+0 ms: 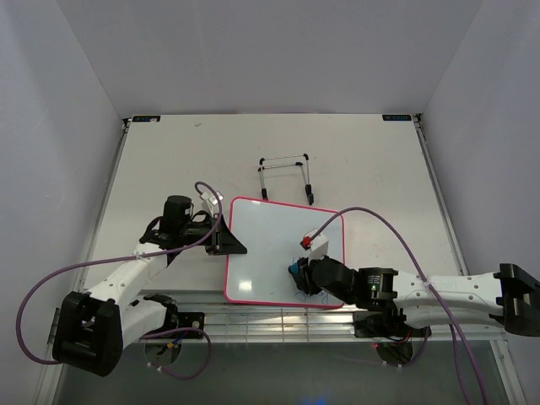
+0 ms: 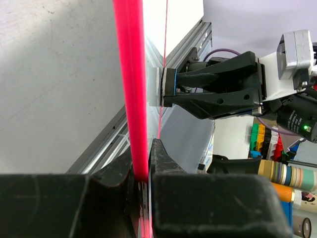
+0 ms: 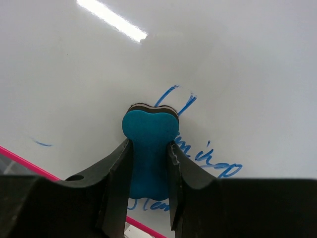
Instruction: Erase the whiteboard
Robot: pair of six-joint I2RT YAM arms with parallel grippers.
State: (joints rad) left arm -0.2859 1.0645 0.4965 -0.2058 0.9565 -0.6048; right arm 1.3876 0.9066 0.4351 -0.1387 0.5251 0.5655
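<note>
The whiteboard (image 1: 270, 245) is held up over the table's near edge, white with a pink-red frame. My left gripper (image 1: 226, 239) is shut on its left edge; in the left wrist view the frame (image 2: 132, 99) runs up from between my fingers. My right gripper (image 1: 304, 274) is shut on the blue bone-shaped eraser (image 3: 149, 148), whose head presses on the board (image 3: 99, 79) over blue handwriting (image 3: 208, 158). From above, the eraser (image 1: 297, 270) sits near the board's lower right part.
A thin silver wire stand (image 1: 287, 175) rests on the table behind the board. A small red and white piece (image 1: 310, 241) above the board's right part belongs to my right gripper. An aluminium rail (image 1: 278, 316) runs along the near table edge.
</note>
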